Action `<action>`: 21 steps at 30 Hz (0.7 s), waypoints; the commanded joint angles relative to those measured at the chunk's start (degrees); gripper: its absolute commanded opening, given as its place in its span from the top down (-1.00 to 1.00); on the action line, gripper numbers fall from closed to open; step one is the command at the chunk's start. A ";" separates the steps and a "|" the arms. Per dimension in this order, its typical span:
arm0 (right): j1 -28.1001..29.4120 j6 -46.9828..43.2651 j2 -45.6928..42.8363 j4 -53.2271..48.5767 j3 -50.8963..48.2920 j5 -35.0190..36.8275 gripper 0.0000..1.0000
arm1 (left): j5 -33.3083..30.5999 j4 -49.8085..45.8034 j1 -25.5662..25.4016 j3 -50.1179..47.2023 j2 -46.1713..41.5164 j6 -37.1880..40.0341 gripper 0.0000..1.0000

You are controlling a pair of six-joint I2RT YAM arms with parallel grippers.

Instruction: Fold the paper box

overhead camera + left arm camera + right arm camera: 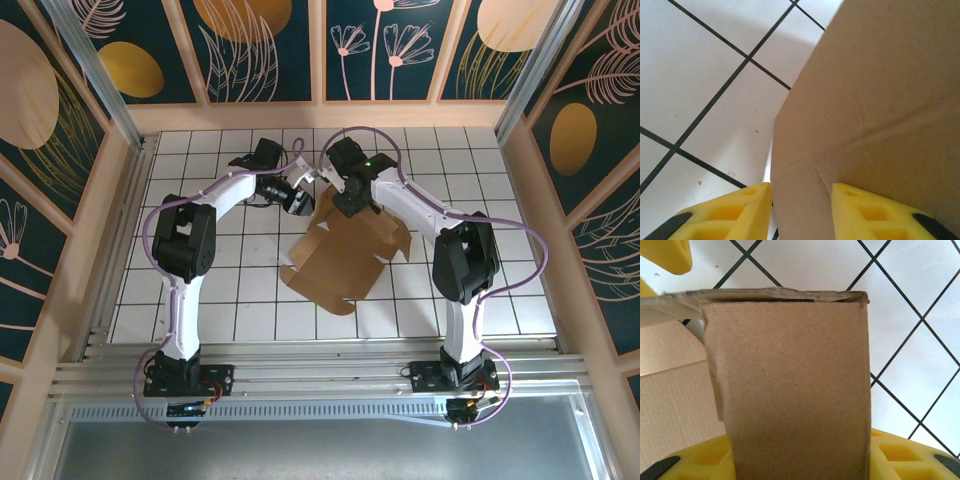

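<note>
The paper box [345, 255] in the middle of the frame is plain brown. The counter [200, 310] is white with thin black squares. The pincer fingers [725, 215] are bright yellow. The walls [265, 55] along the top are dark blue with gold circles and pale flowers.

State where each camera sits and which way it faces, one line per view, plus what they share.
Top external: above and behind the bases, looking down on the table; left arm, right arm and box show.
Left wrist: on the left wrist, looking along the left fingers at a box flap between them.
Right wrist: on the right wrist, looking along the right fingers at a box panel.
Shared: all three show the box and gridded table.
</note>
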 commanded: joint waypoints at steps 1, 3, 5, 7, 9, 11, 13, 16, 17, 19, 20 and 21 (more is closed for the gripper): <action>-0.55 1.65 0.26 3.37 0.20 2.84 0.09 | 3.36 -1.74 -1.07 -3.03 -3.30 5.73 0.17; -0.60 1.78 0.60 3.26 0.57 2.76 0.09 | 4.22 0.11 -1.31 -3.32 -3.74 5.98 0.08; -0.53 1.84 0.73 3.28 0.77 2.67 0.09 | 5.46 1.16 -1.87 -2.54 -3.50 6.01 0.01; -0.48 1.88 0.89 3.30 0.95 2.58 0.09 | 6.38 2.04 -2.74 -1.00 -2.47 5.46 -0.01; -0.40 1.95 1.00 3.19 1.13 2.58 0.09 | 7.08 1.98 -3.75 0.76 -1.08 5.63 -0.01; -0.42 1.97 1.00 3.27 1.08 2.58 0.09 | 6.80 1.75 -4.77 2.04 0.22 5.72 0.00; -0.41 2.04 0.91 3.36 1.03 2.50 0.09 | 6.68 1.35 -5.65 3.22 1.57 6.05 0.01; -0.42 1.94 1.08 3.62 0.95 2.34 0.09 | 7.22 1.12 -7.13 4.21 2.96 6.59 0.02; -0.36 1.90 1.16 3.79 1.01 2.25 0.09 | 7.37 1.14 -7.61 4.38 3.17 6.76 0.03; -0.37 1.85 1.43 3.80 1.31 2.20 0.09 | 6.67 2.11 -8.09 4.19 3.43 6.22 0.05; -0.38 1.86 1.52 3.72 1.47 2.16 0.09 | 6.19 3.53 -8.12 3.91 3.59 4.97 0.06; -0.36 1.87 1.61 3.64 1.61 2.08 0.09 | 5.25 5.23 -8.10 3.46 3.70 3.47 0.07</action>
